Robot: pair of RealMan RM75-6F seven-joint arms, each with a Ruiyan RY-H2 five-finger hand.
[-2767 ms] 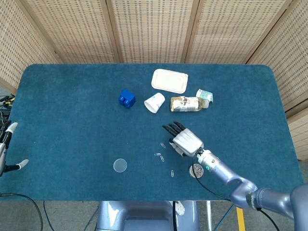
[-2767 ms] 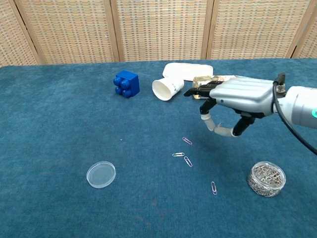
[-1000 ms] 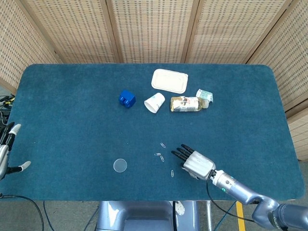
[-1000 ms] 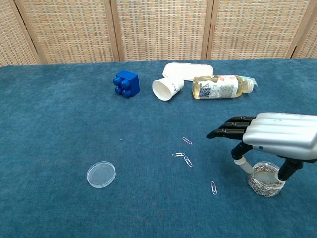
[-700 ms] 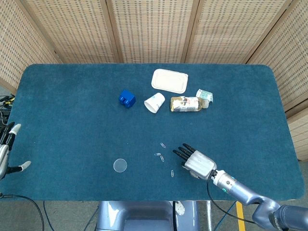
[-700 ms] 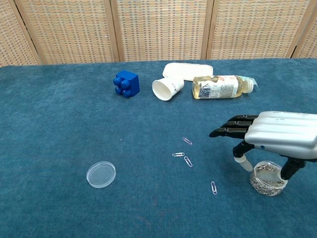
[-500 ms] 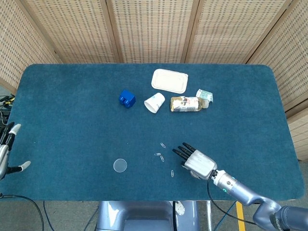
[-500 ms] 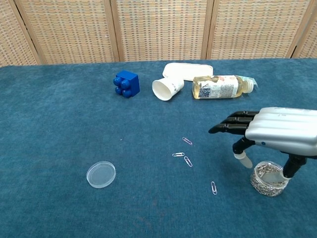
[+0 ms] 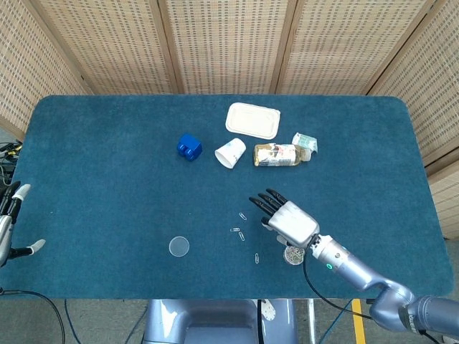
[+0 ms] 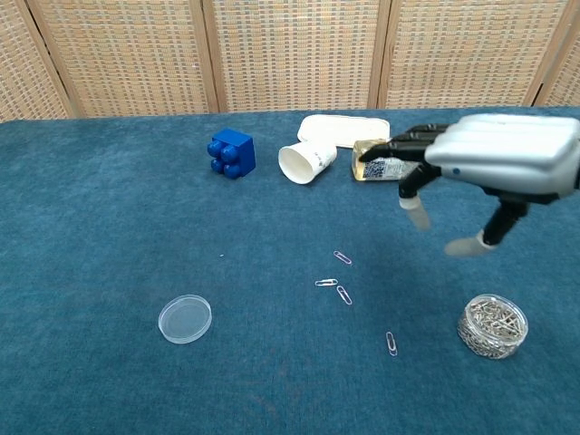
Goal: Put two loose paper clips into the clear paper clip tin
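- Your right hand (image 10: pixel 494 163) hovers above the table (image 9: pixel 107 165), fingers spread, grasping nothing.
- The clear paper clip tin (image 10: pixel 491 325) stands below it, full of clips, lid (image 10: pixel 185 319) lying well apart.
- Four loose paper clips (image 10: pixel 342 258) lie left of the tin.
- Your left hand (image 9: pixel 10 222) rests released at the table's edge.

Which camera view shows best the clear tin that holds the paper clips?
The chest view: the tin stands unobstructed there, with its clips visible through the wall. In the head view the tin is small and sits right beside the right hand.
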